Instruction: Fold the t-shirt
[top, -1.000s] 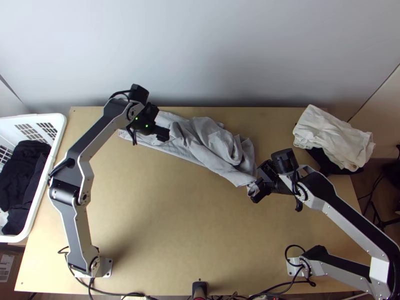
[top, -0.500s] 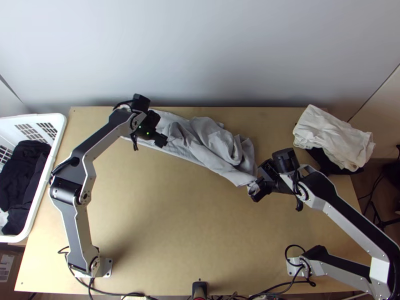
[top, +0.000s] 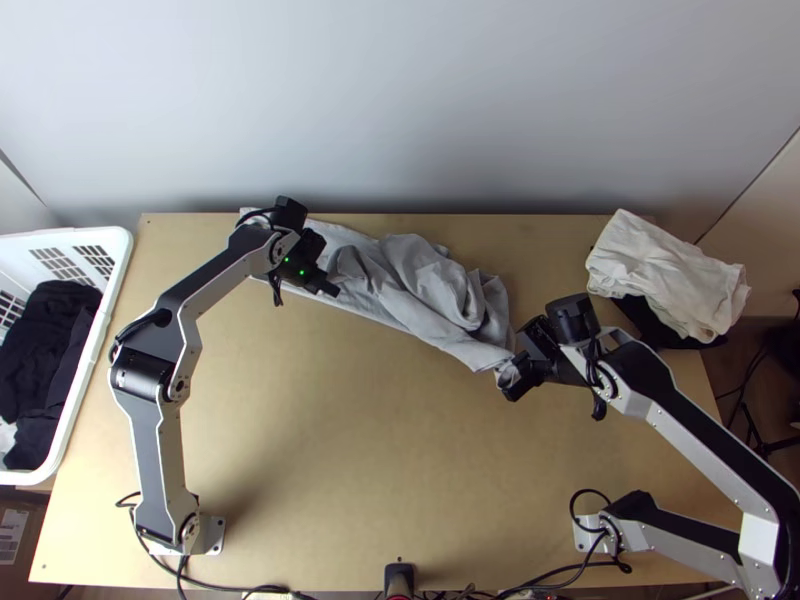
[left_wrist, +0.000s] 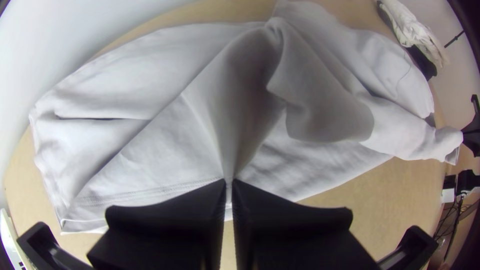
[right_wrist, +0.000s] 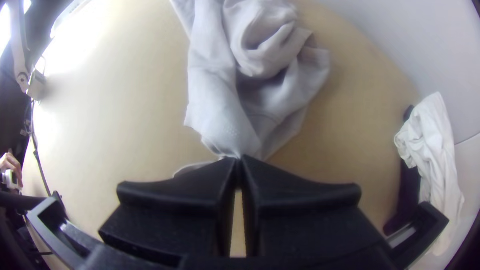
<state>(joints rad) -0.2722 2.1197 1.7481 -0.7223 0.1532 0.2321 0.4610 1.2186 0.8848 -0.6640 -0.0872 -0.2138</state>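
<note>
The t-shirt lies on the bench, light grey and not yet neatly folded. In the top view it runs as a long band from the upper left of the frame down to just right of the middle. Its left part is the flatter one, with layers lying over each other and a long straight edge facing the lower left; toward the middle it heaps up in loose, rounded folds, then narrows to a gathered corner at its lower right end.

The left hand is at the upper left of the frame, over the t-shirt's straight edge. It is closed on the cloth: in the left wrist view a ridge of fabric is drawn up to the tips and pinched there, with a stitched hem beside it. The right hand, right of the middle, is closed on the gathered corner; the right wrist view shows the fabric running in between its tips.

Farther out, at the right of the frame, a crumpled white cloth lies on top of a black cloth, near the bench's right edge. At the left edge of the frame stands a white basket with dark clothes in it. A pale wall rises behind the bench, across the top of the frame.
</note>
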